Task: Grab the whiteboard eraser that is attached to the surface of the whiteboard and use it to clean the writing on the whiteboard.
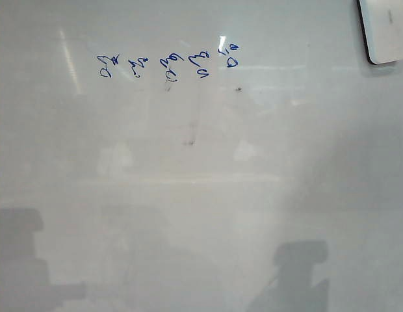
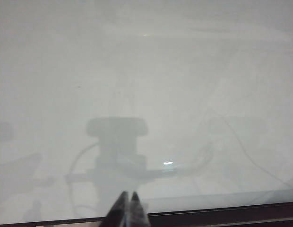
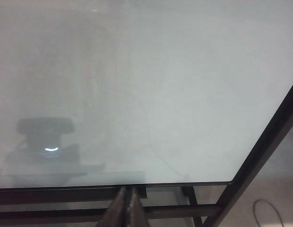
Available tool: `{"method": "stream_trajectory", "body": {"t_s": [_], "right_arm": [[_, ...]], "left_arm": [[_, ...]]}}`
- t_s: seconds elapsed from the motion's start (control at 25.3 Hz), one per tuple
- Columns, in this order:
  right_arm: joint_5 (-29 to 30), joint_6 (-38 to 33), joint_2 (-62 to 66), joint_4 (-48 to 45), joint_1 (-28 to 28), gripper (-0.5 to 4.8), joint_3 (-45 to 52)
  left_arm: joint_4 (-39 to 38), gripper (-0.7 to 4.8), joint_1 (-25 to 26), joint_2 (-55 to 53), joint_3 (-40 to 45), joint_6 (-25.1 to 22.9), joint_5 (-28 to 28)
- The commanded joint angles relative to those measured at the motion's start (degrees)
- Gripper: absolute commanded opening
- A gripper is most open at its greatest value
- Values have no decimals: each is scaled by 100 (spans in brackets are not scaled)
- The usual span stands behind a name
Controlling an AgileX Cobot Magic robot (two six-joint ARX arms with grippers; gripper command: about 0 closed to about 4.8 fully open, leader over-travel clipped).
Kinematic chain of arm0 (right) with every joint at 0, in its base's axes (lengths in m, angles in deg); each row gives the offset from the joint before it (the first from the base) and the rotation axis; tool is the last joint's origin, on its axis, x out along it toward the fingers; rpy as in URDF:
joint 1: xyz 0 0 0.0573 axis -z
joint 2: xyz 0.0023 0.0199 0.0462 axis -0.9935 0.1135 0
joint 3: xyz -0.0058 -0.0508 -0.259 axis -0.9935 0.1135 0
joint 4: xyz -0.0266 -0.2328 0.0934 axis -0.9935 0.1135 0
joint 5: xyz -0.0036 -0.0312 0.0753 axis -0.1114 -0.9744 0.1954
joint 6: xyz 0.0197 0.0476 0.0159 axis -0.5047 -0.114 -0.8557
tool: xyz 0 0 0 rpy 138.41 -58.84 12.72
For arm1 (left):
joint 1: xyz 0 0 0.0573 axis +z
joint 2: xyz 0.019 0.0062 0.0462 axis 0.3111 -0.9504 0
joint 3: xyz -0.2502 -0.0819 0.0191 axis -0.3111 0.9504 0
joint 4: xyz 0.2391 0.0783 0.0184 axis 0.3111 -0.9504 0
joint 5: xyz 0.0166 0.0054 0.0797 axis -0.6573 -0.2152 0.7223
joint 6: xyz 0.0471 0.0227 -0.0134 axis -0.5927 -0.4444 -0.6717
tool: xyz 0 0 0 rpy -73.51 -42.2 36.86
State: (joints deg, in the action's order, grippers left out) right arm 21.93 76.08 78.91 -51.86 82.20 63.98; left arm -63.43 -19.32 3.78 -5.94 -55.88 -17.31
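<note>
So the whiteboard [image 1: 201, 195] fills pretty much the whole exterior view, glossy white-grey with a lot of soft reflections and shadows on it. The whiteboard eraser [image 1: 385, 29] sits up in the far top right corner of that view, partly cut off by the frame edge: a white rounded block with a thin black edge along its left side, lying flat on the board and tilted a little. Nothing is touching it.

The writing [image 1: 168, 64] is a row of small blue squiggles across the upper middle of the board, well apart from the eraser and to its left. There are a few tiny dark scuffs [image 1: 188, 142] below the row (they look like dirt, not marker).

Neither hand shows up in the exterior view, only blurry dark shadows along the bottom edge. In the left wrist view the left hand [image 2: 128, 195] is just two dark fingertips pressed together, hanging over the board near its dark frame [image 2: 222, 215], holding nothing. Same story in the right wrist view: the right hand [image 3: 128, 190] has its fingertips closed tight against each other, empty, sitting over the board's near edge where the black frame [image 3: 260, 151] runs off at an angle. Neither wrist view shows the eraser or the writing.
</note>
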Motion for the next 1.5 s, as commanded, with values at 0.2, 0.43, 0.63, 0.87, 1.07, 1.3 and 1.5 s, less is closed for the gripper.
{"method": "stream_trajectory", "body": {"t_s": [0.2, 0.43, 0.63, 0.87, 1.07, 1.3, 1.5], "right_arm": [[-33, 11, 2, -9, -4, -1, 4], [-33, 9, 2, -136, -20, -1, -229], [85, 9, 4, -170, -20, -1, -1349], [308, -446, 20, 643, -17, -3, -2662], [262, -435, 157, 2599, -15, -3, -3919], [713, -348, 925, 4074, -15, 55, -5136], [713, -24, 1853, 3268, -15, 101, -5261]], "left_arm": [[-15, -2, -2, -4, -4, 13, -17], [11, -2, -4, -4, -356, 13, -535], [142, -2, -7, -7, -1801, 15, -1847], [-1123, -2, -7, -9, -3615, 15, -2065], [-2719, -2, -2, -42, -4507, 13, -2197], [-4207, -2, -2, -153, -4540, -586, -2605], [-4028, -2, -2, -435, -4540, -778, -2618]]}}
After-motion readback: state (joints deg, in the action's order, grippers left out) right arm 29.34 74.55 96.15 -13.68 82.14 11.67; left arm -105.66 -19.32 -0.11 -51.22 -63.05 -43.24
